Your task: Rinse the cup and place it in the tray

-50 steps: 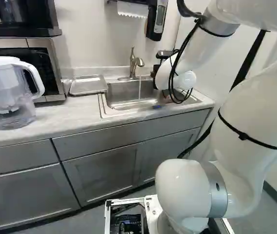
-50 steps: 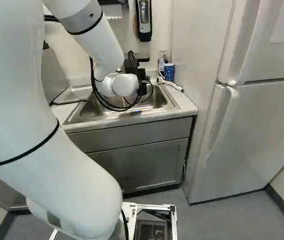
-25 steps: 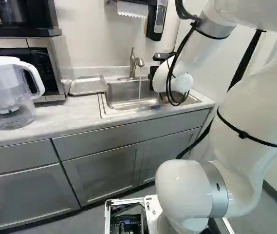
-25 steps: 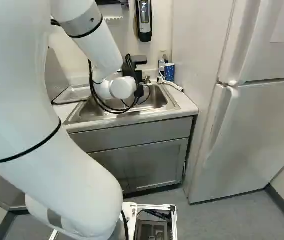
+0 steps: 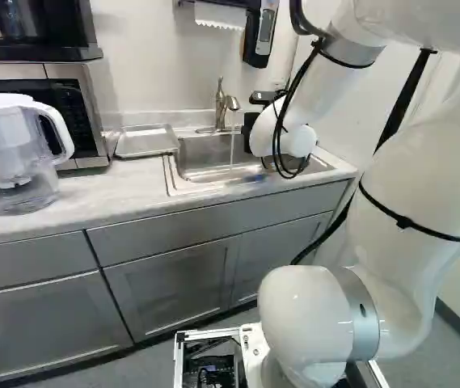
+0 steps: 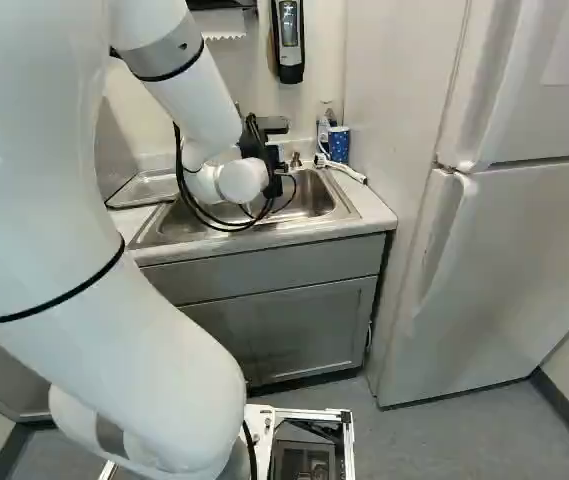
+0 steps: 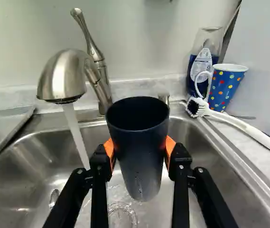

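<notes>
Wrist view had our tool pinching the dark cup between its orange pads, mouth up over the sink. The stream from the tap ran down beside the cup and missed it, so we figured rinsing was the job at hand. Biggest worry: going across too high and clipping the rim on the tap, which could've twisted the cup in our grip. Also, tapered sides plus water meant it might slip down through the pads, and overfilling would've made that worse. Honestly, we needed it emptied before heading for the tray, near the back edge of the counter, left of the sink in the left base view, or we'd have dribbled everywhere.
</notes>
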Motion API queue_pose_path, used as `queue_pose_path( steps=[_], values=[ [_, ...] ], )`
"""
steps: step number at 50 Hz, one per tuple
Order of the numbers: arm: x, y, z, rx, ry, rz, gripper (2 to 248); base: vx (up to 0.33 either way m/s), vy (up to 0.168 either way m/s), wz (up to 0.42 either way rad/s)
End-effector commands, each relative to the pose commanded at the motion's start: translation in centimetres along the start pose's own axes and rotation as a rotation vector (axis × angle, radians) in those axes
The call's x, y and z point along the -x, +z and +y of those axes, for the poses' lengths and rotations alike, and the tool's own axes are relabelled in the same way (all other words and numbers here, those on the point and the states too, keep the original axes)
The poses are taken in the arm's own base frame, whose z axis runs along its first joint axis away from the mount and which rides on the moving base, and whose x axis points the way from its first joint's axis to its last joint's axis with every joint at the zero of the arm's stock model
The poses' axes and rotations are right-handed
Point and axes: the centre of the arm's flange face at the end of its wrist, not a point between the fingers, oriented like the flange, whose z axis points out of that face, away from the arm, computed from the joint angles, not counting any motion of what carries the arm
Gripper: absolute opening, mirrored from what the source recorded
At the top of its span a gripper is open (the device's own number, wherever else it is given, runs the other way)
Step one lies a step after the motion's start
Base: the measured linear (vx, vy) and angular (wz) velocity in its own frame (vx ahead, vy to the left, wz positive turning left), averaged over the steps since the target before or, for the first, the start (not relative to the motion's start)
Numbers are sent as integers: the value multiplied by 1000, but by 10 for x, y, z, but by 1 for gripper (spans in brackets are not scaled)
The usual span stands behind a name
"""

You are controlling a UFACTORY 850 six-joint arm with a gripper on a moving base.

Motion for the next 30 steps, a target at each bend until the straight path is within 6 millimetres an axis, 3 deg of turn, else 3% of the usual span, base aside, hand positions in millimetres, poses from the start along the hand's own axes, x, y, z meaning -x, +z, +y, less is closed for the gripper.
queue_pose_path(
  steps=[30],
  values=[
    [4, -6, -20, -46, -8, 27, 121, 0, 0, 0]
  ],
)
